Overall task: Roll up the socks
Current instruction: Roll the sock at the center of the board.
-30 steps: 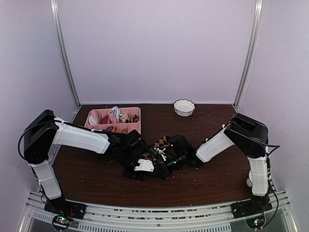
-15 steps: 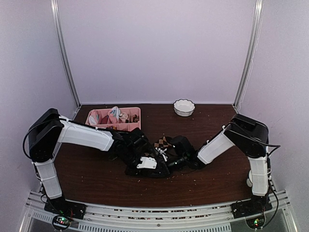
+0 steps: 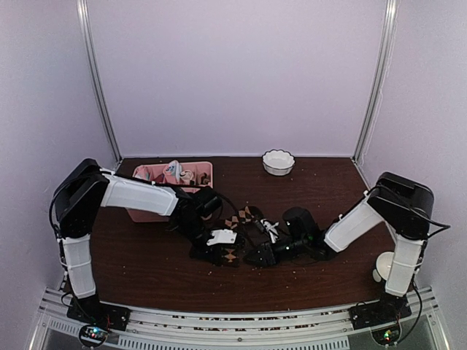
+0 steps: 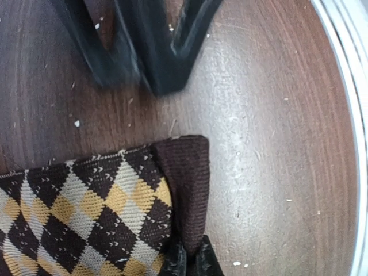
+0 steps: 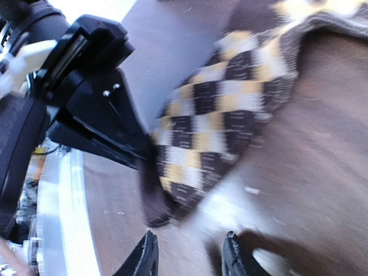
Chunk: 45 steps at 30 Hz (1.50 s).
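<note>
The dark brown argyle sock [image 3: 244,217] lies flat near the table's middle, running toward the front. My left gripper [image 3: 228,255] is shut on its dark cuff. In the left wrist view the cuff [image 4: 184,184] is pinched between the fingers [image 4: 172,263] at the bottom edge. My right gripper [image 3: 260,256] is open and empty, just right of the cuff end. Its fingertips [image 5: 146,256] stand apart over bare wood, short of the sock [image 5: 224,103]. The right gripper's spread fingers [image 4: 144,52] show in the left wrist view. The plain tan sock is out of view.
A pink divided tray [image 3: 206,169] with small rolled bundles stands at the back left, partly behind the left arm. A white bowl [image 3: 278,161] sits at the back centre. The metal front rail [image 4: 351,86] runs close beyond the cuff.
The right arm has drawn back to the right and its gripper has come off the sock. The left gripper has closed on the cuff, and the sock lies more stretched out.
</note>
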Available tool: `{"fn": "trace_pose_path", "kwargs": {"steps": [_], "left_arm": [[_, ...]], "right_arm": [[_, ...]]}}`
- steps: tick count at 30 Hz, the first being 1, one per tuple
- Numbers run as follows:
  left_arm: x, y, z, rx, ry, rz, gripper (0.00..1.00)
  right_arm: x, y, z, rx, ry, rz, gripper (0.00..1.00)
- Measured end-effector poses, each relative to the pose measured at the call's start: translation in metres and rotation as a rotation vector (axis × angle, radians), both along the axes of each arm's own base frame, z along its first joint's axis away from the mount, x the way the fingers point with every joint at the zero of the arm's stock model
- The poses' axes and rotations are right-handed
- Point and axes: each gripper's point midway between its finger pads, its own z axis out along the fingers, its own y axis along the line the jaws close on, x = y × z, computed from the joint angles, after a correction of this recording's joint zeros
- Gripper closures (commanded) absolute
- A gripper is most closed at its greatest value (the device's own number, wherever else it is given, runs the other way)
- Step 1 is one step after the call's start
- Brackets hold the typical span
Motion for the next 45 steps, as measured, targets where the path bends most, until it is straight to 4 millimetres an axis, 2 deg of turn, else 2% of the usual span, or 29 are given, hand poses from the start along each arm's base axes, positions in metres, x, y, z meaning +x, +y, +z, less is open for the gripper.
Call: {"fn": "trace_pose_path", "kwargs": {"steps": [2, 3, 4, 5, 9, 12, 16, 18, 20, 23, 26, 31, 36, 39, 45], "left_arm": [[0.001, 0.001, 0.000, 0.001, 0.044, 0.015, 1.00], [0.002, 0.001, 0.000, 0.002, 0.068, 0.021, 1.00], [0.002, 0.001, 0.000, 0.002, 0.094, 0.029, 1.00], [0.003, 0.002, 0.000, 0.000, 0.114, 0.034, 1.00], [0.004, 0.006, 0.001, 0.001, 0.196, 0.062, 1.00], [0.003, 0.008, 0.001, 0.003, 0.262, 0.080, 1.00], [0.003, 0.010, 0.001, 0.008, 0.336, 0.099, 1.00], [0.002, 0.010, 0.000, 0.012, 0.380, 0.110, 1.00], [0.002, 0.010, 0.000, 0.012, 0.417, 0.117, 1.00], [-0.001, 0.010, 0.000, 0.019, 0.465, 0.126, 1.00], [-0.004, 0.010, -0.001, 0.034, 0.512, 0.132, 1.00], [-0.006, 0.009, 0.001, 0.037, 0.533, 0.130, 1.00], [-0.006, 0.009, 0.002, 0.040, 0.539, 0.125, 1.00], [-0.006, 0.009, 0.003, 0.041, 0.539, 0.123, 1.00], [-0.006, 0.009, 0.003, 0.041, 0.539, 0.121, 0.99]], "right_arm": [[0.005, -0.010, 0.001, -0.022, -0.030, -0.051, 0.47], [0.008, -0.015, 0.002, -0.031, -0.056, -0.075, 0.36], [0.009, -0.021, 0.003, -0.040, -0.077, -0.101, 0.04], [0.011, -0.030, 0.004, -0.051, -0.105, -0.139, 0.00], [0.020, -0.068, 0.015, -0.121, -0.247, -0.303, 0.00], [0.037, -0.094, 0.030, -0.158, -0.316, -0.462, 0.00], [0.067, -0.120, 0.035, -0.120, -0.251, -0.645, 0.00], [0.071, -0.126, 0.029, -0.106, -0.242, -0.662, 0.00], [0.057, -0.117, 0.023, -0.120, -0.284, -0.587, 0.00], [0.019, -0.081, 0.024, -0.138, -0.420, -0.372, 0.01], [-0.014, -0.049, 0.031, -0.133, -0.576, -0.169, 0.08], [-0.051, -0.003, 0.032, -0.166, -0.802, 0.100, 0.20], [-0.062, 0.032, 0.034, -0.192, -0.955, 0.236, 0.31], [-0.054, 0.044, 0.028, -0.231, -1.012, 0.282, 0.43], [-0.035, 0.055, 0.013, -0.295, -1.047, 0.337, 0.59]]}}
